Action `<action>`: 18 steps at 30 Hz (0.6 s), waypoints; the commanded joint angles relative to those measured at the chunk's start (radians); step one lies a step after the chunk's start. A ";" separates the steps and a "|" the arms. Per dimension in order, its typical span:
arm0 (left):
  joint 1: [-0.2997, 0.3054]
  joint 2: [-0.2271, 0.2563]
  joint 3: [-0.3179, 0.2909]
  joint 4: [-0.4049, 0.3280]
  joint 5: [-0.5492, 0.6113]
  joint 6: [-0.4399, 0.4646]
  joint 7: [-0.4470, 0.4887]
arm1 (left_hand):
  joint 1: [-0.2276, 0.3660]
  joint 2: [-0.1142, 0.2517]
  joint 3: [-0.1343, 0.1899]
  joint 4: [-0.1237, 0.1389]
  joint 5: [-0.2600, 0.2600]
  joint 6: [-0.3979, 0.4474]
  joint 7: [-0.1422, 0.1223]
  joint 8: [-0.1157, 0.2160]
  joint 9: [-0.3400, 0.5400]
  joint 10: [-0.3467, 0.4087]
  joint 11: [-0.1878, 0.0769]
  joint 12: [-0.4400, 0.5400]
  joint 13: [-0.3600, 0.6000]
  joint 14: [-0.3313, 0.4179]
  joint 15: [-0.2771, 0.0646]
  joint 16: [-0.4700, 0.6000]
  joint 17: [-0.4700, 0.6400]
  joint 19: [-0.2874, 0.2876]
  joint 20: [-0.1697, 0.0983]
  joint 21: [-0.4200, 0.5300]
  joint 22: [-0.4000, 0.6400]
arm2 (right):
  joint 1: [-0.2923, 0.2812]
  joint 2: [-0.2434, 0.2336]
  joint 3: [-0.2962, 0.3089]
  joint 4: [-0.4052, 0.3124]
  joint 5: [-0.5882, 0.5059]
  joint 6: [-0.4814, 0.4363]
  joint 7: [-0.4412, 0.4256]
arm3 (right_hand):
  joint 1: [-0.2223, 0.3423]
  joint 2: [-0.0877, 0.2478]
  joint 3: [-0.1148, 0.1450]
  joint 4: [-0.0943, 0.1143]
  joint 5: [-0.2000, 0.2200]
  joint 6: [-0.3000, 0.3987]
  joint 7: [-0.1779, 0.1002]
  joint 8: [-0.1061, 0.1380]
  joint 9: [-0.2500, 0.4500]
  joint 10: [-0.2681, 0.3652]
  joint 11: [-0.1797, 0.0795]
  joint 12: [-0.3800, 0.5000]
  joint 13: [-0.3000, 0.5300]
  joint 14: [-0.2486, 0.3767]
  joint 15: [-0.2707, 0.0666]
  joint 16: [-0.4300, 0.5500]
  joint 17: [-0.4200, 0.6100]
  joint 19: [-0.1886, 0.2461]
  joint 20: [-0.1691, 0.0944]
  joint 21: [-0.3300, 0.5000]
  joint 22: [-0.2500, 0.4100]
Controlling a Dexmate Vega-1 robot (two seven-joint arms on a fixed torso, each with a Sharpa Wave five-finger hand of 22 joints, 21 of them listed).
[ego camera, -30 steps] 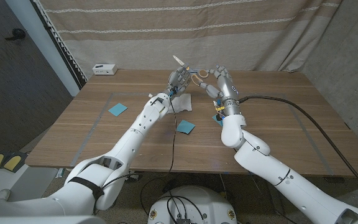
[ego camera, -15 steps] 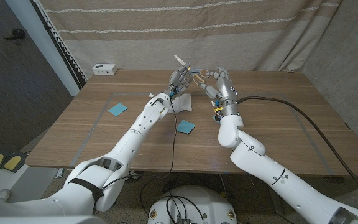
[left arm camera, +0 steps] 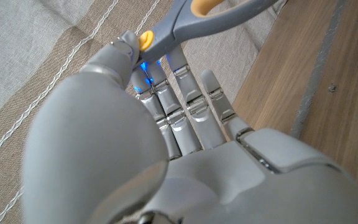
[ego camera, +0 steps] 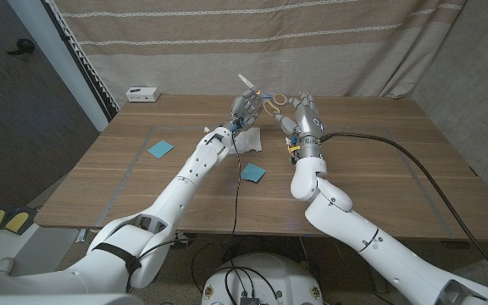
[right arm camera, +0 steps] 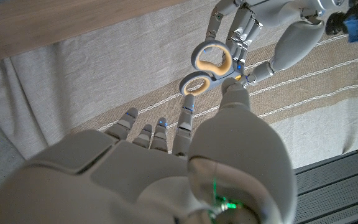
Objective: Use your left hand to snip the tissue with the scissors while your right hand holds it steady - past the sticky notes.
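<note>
Right hand (ego camera: 304, 112), fingers spread and holding nothing, has been raised toward the scissors (ego camera: 259, 95) pinched aloft by the left hand (ego camera: 243, 108), handle loops facing it, above the tissue (ego camera: 249, 142) lying toward the table's (ego camera: 379, 178) far edge.

Lab-like test bay: curtain backdrop (ego camera: 252, 42) behind wooden table (ego camera: 379, 178).

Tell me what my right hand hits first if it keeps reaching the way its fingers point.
Most likely the scissors' handle loops, held up by the left hand: they sit just beyond the right hand's fingertips, though depth is uncertain.
</note>
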 commanded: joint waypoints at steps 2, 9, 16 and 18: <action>-0.002 -0.002 0.003 0.016 -0.006 0.005 -0.035 | 0.033 0.045 0.001 0.005 0.010 0.006 0.000 0.009 0.042 0.007 -0.011 0.007 0.003 0.091 -0.083 0.004 0.003 0.000 -0.119 0.000 -0.001 | 0.019 0.032 -0.033 0.011 -0.044 -0.108 -0.028 | 0.020 0.000 0.006 -0.002 0.007 -0.003 0.010 0.001 0.004 0.000 0.011 0.003 0.002 0.003 0.000 0.004 0.004 0.009 0.004 0.001 0.000; -0.003 -0.007 0.002 0.035 0.000 -0.022 -0.083 | 0.032 0.044 0.002 0.006 0.011 0.005 -0.003 0.010 0.045 0.005 -0.011 0.007 0.003 0.088 -0.084 0.003 0.003 -0.002 -0.117 -0.002 -0.002 | 0.025 0.037 -0.031 0.017 -0.023 -0.105 -0.025 | 0.030 0.000 0.009 -0.003 0.008 -0.001 0.009 0.003 0.007 0.000 0.015 0.003 0.002 0.001 0.001 0.003 0.004 0.009 0.001 -0.001 0.000; 0.007 -0.007 0.007 0.025 0.018 -0.052 -0.102 | 0.032 0.044 0.003 0.007 0.013 0.003 -0.007 0.012 0.047 0.004 -0.011 0.008 0.003 0.087 -0.084 0.002 0.002 -0.003 -0.118 -0.002 -0.002 | 0.026 0.038 -0.022 0.026 0.004 -0.080 -0.032 | 0.034 0.005 0.011 0.001 0.008 0.002 0.005 0.004 0.010 0.000 0.011 0.002 0.002 -0.003 -0.002 0.001 0.004 0.005 -0.006 -0.004 0.001; 0.006 -0.006 0.009 0.027 0.019 -0.051 -0.109 | 0.032 0.043 0.004 0.007 0.013 0.003 -0.007 0.012 0.048 0.004 -0.011 0.009 0.004 0.086 -0.084 0.002 0.002 -0.004 -0.117 -0.003 -0.002 | 0.027 0.040 -0.021 0.029 0.009 -0.076 -0.037 | 0.033 0.007 0.011 0.005 0.007 0.004 0.002 0.005 0.011 0.000 0.008 0.002 0.002 -0.003 -0.004 0.001 0.005 0.005 -0.010 -0.005 0.001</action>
